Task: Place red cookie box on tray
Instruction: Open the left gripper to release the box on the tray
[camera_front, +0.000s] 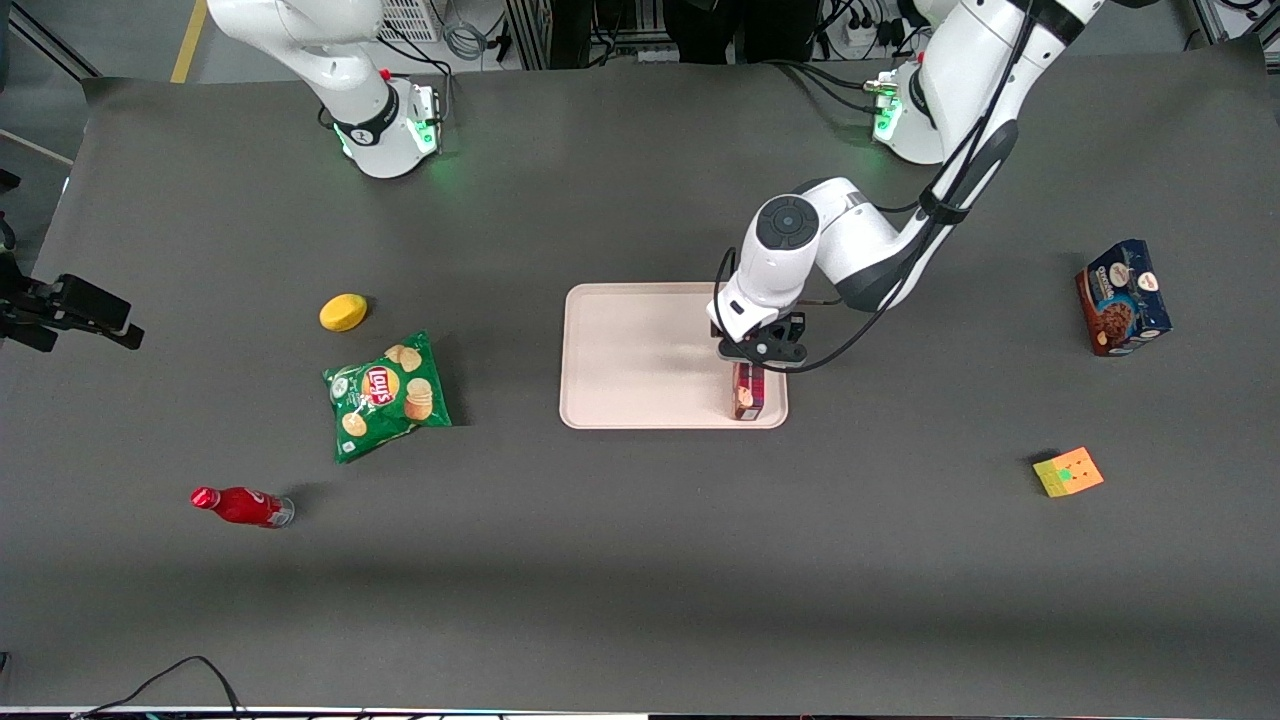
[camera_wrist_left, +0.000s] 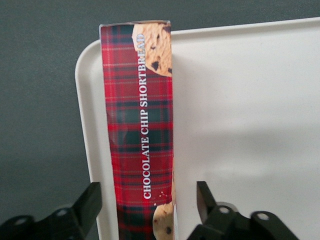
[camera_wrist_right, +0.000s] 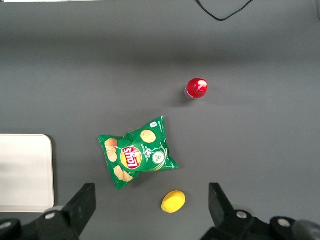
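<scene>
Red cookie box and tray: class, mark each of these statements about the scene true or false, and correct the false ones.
1. The red cookie box lies on the tray, along the tray's edge toward the working arm's end of the table. True.
2. The end effector is clamped shut on the box. False: its fingers stand open on either side of the box, with a gap showing at each side.
3. The blue cookie box is on the tray too. False: it sits on the table, toward the working arm's end.
4. The green chip bag lies on the table beside the tray, not on it. True.
5. The red bottle is standing upright. False: it lies on its side.
</scene>
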